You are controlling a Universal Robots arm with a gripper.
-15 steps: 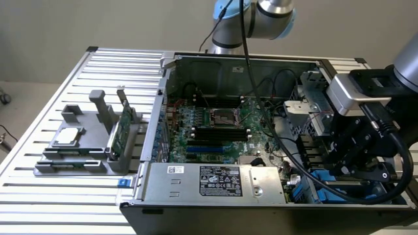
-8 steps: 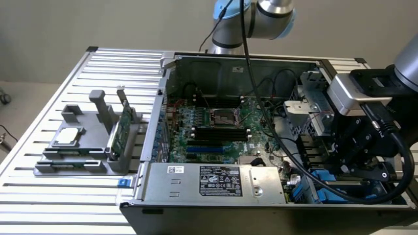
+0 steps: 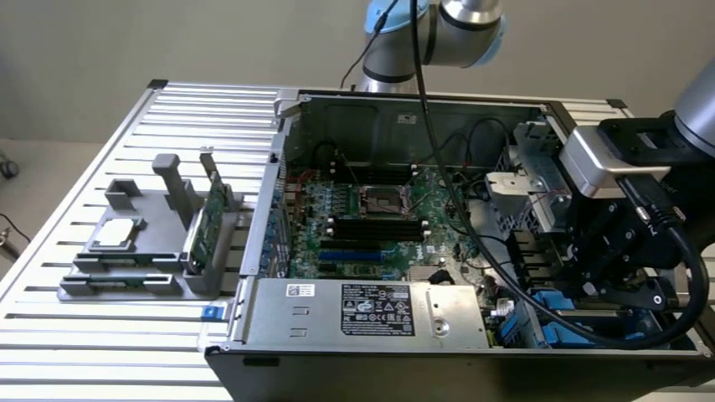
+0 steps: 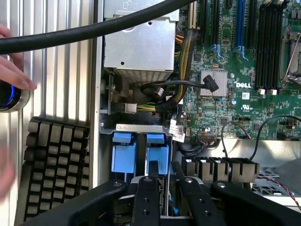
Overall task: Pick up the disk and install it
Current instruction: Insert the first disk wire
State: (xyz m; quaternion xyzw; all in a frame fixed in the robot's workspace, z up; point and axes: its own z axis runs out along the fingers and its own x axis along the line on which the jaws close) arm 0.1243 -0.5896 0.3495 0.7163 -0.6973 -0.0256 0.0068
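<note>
The disk (image 4: 157,153) shows its blue carrier tabs end-on in the drive bay at the corner of the open computer case (image 3: 280,167). Blue plastic of the disk (image 3: 555,306) also shows low in the case on the exterior view's right. My black gripper (image 4: 167,172) reaches down into that bay, its fingers (image 4: 146,197) close together with a strip of blue carrier between them, so it looks shut on the disk. In the exterior view the gripper (image 3: 592,293) hangs over the same bay.
A grey fixture (image 3: 134,268) on the exterior view's left holds a small silver chip (image 3: 117,234) and a green circuit card (image 3: 207,218). The power supply (image 3: 369,314) and motherboard (image 3: 369,218) lie beside the bay. A person's hand (image 4: 14,70) rests by a blue-lit button (image 4: 7,94). A thick black cable (image 4: 94,30) crosses overhead.
</note>
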